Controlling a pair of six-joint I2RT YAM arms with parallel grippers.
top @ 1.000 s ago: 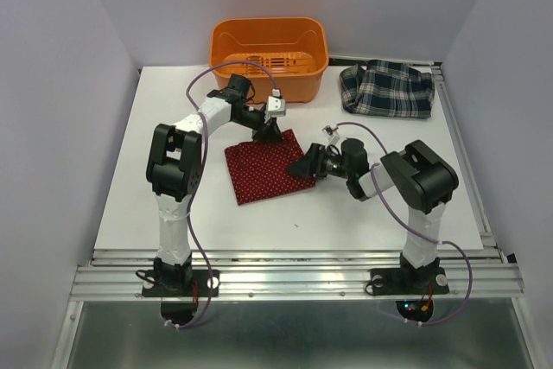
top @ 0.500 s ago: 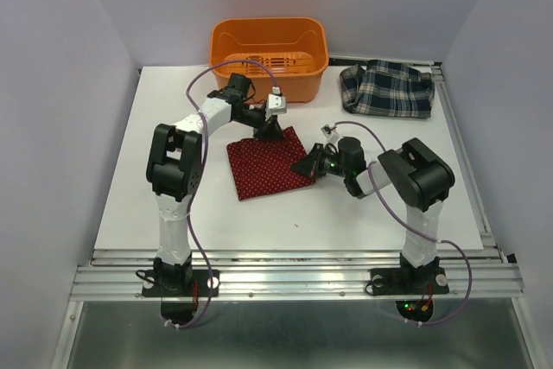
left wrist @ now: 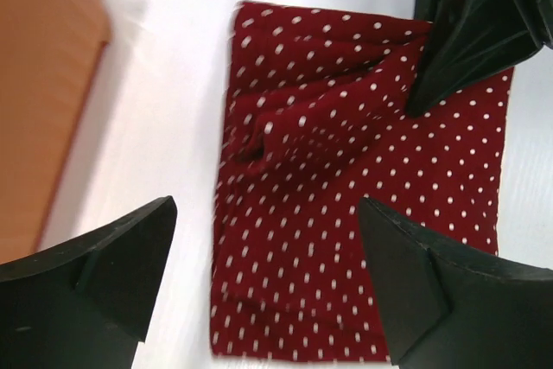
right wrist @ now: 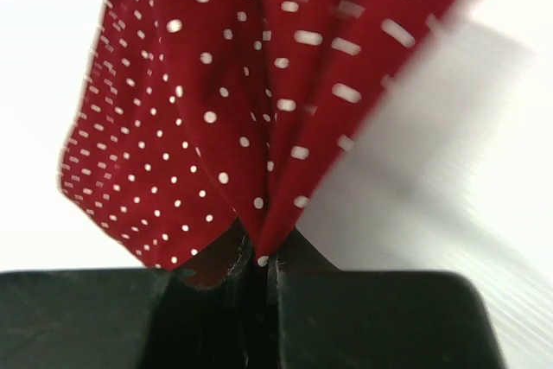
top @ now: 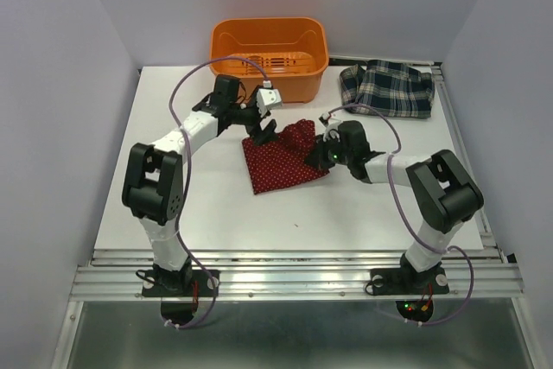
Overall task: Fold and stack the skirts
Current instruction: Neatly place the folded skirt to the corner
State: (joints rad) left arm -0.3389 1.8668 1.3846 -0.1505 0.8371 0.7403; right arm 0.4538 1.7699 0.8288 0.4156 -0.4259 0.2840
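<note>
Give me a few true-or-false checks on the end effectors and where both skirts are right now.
1. The right end effector is shut on the red skirt. True.
2. The left end effector also grips the red skirt. False: it is open above the cloth.
3. The plaid skirt lies in the orange bin. False: it lies on the table, right of the bin.
4. The two skirts lie apart, not stacked. True.

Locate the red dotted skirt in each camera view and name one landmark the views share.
Top external: red dotted skirt at the picture's centre.
Left wrist: skirt fills the centre.
Right wrist: skirt fills the top, pinched below.
Shared landmark: right gripper clamping its edge.
</note>
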